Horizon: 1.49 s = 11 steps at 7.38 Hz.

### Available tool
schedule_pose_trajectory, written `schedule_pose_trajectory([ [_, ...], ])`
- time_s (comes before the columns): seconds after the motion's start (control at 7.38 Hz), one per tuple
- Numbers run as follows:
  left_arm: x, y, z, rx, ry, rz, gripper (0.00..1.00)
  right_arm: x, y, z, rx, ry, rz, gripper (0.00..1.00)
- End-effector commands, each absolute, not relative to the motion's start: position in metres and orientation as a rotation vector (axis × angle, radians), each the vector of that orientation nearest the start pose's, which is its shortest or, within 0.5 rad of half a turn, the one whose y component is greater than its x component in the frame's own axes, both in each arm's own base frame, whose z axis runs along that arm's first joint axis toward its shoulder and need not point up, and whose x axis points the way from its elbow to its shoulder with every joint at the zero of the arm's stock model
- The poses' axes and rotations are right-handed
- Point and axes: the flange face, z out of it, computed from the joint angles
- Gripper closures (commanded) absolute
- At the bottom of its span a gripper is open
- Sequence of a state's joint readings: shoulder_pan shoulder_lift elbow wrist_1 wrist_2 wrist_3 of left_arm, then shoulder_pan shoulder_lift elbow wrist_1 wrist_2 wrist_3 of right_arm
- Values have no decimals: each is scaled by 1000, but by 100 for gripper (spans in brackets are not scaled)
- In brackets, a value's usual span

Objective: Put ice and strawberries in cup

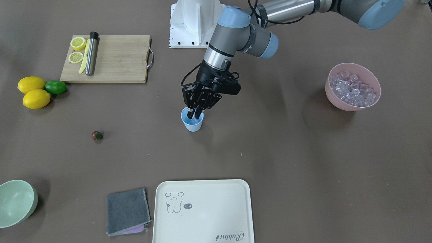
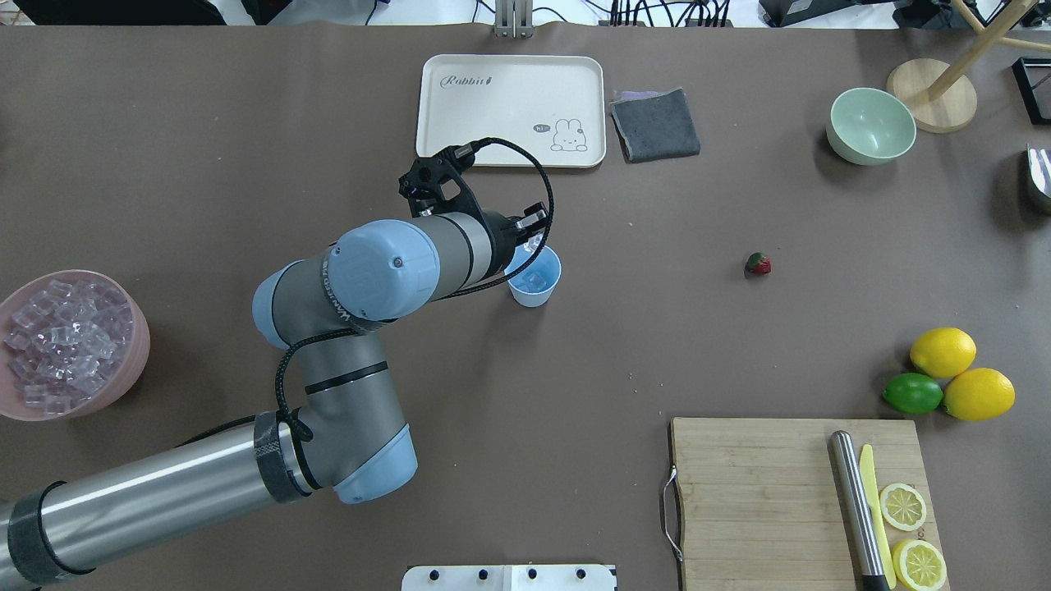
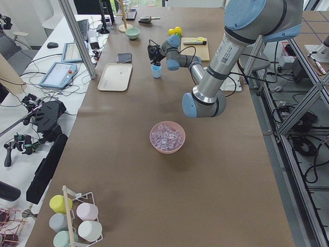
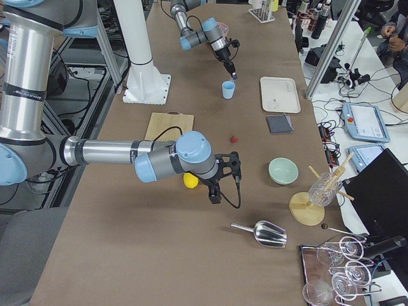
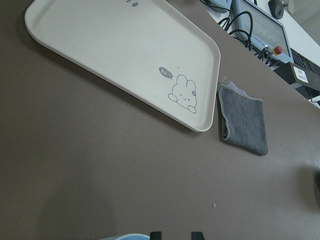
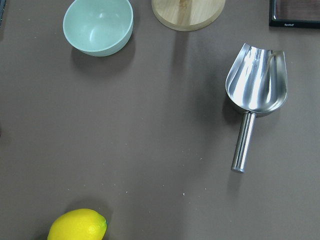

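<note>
The light-blue cup (image 1: 193, 125) stands upright mid-table, also in the overhead view (image 2: 534, 288). A clear ice cube (image 2: 534, 279) lies inside it. My left gripper (image 1: 195, 114) hangs just above the cup's mouth with its fingers close together. It seems shut on one small ice cube (image 2: 534, 243). The rest of the ice (image 1: 352, 87) fills a pink bowl (image 1: 339, 101) on my left side. The strawberry (image 1: 97, 135) lies alone on the table, right of the cup in the overhead view (image 2: 758, 263). My right gripper (image 4: 213, 199) hovers near a lemon; it is open.
A cream tray (image 1: 202, 209) and a grey cloth (image 1: 127, 211) lie beyond the cup. A pale-green bowl (image 1: 15, 202), two lemons with a lime (image 1: 55, 87), and a cutting board (image 1: 114, 59) with lemon halves, a knife and a metal rod are on my right. A metal scoop (image 6: 255, 90) lies below the right wrist.
</note>
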State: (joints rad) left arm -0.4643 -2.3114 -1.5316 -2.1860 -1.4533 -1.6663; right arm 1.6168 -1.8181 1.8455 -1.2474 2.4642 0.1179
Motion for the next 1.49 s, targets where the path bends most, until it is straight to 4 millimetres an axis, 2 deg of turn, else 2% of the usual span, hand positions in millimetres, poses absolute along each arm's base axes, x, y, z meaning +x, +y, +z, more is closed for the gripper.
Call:
schedule_pose_trajectory([
  [0.0,570,-442,156,361,1281,-513,74,74,-398,590,289,-895,-2,0],
  [0.14,578,-427,156,397,1274,-427,60,74,-398,590,289,-895,-2,0],
  [0.27,580,-419,159,395,1288,-410,41,74,-398,590,289,-895,-2,0],
  [0.41,578,-418,161,396,1290,-410,20,74,-398,590,289,-895,-2,0],
  [0.54,571,-415,156,397,1299,-405,3,74,-398,590,289,-895,-1,0],
  [0.68,548,-409,164,360,1291,-353,2,74,-399,590,287,-894,1,0],
  [0.95,425,-444,196,317,1164,-121,2,74,-401,589,275,-889,25,0],
  [1.08,358,-470,231,293,1124,-28,2,70,-403,588,269,-889,27,0],
  [1.22,287,-492,281,297,1086,68,2,68,-404,589,264,-875,28,0],
  [1.35,223,-503,339,319,1033,148,2,65,-406,589,262,-865,29,0],
])
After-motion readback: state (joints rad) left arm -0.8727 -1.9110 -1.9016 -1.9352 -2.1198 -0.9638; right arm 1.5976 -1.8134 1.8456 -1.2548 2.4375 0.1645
